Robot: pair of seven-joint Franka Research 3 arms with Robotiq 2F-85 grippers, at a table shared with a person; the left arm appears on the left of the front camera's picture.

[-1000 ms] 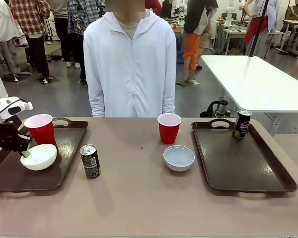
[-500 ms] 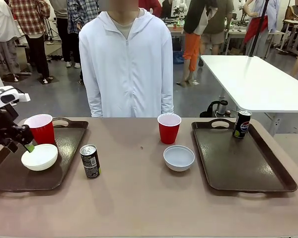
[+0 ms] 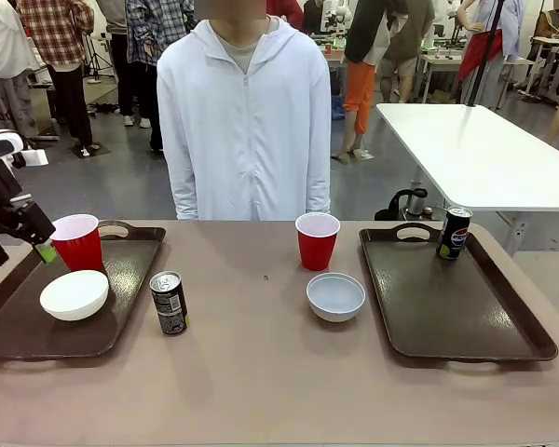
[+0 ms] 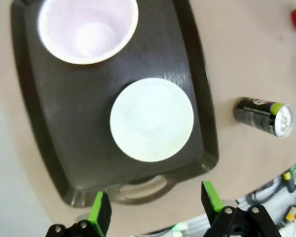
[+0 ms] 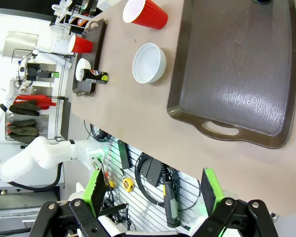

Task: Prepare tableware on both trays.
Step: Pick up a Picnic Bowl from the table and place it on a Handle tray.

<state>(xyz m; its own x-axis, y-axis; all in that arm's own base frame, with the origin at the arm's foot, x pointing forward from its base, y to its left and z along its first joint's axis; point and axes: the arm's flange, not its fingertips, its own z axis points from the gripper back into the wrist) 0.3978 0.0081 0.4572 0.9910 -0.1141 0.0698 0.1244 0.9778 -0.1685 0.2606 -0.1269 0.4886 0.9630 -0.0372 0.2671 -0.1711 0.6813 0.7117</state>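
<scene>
Left tray (image 3: pixel 130 279) holds a white bowl (image 3: pixel 74 294) and a red cup (image 3: pixel 76 244). Right tray (image 3: pixel 447 298) holds one Pepsi can (image 3: pixel 454 232) at its far corner. On the table (image 3: pixel 261 372) between the trays stand a second bowl (image 3: pixel 335 296), a second cup (image 3: pixel 317 240) and a second can (image 3: pixel 170 303). Left gripper (image 4: pixel 155 197) hangs above the left tray, spread wide and empty. Right gripper (image 5: pixel 153 180) is also wide and empty.

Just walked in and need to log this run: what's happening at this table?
A person stands across the table while the robot sets tableware on two trays. The left tray holds a red cup and a white bowl; the right tray holds one can. A second can, second red cup and second bowl stand on the table between them. The left gripper and right gripper are open and empty.
</scene>
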